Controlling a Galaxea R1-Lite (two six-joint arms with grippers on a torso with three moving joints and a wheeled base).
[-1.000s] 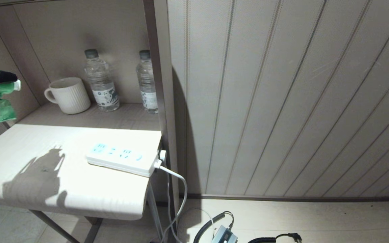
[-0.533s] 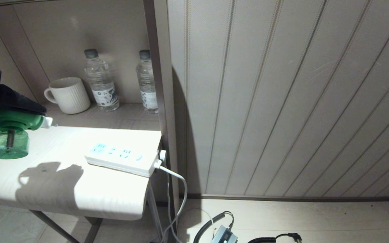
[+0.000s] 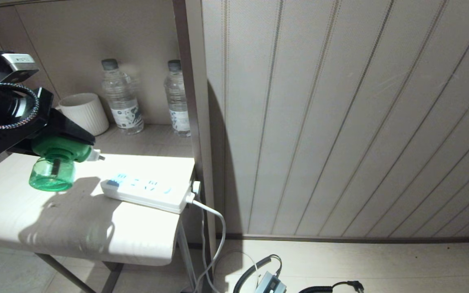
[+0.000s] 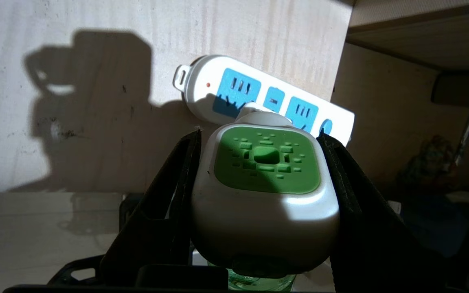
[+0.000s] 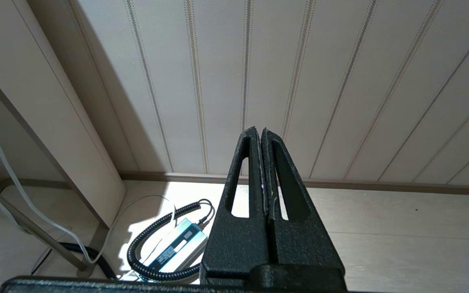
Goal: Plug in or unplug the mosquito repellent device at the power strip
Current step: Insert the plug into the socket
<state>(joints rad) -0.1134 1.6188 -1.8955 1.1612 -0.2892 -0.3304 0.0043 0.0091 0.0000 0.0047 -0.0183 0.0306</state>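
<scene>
One mosquito repellent device [image 4: 265,183] (gripper-held [image 4: 259,162]), one power strip [image 3: 147,191], two bottles [image 3: 121,97].

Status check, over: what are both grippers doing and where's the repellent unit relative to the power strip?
Left gripper shut on mosquito repellent device, held above table, short of power strip, not plugged. Right gripper shut, empty, parked well above floor. Nothing blocking the sockets.

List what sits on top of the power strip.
Nothing rests on the power strip. The mosquito repellent device hangs beside its end, clamped in the left gripper. In the left wrist view the device covers part of one socket.
</scene>
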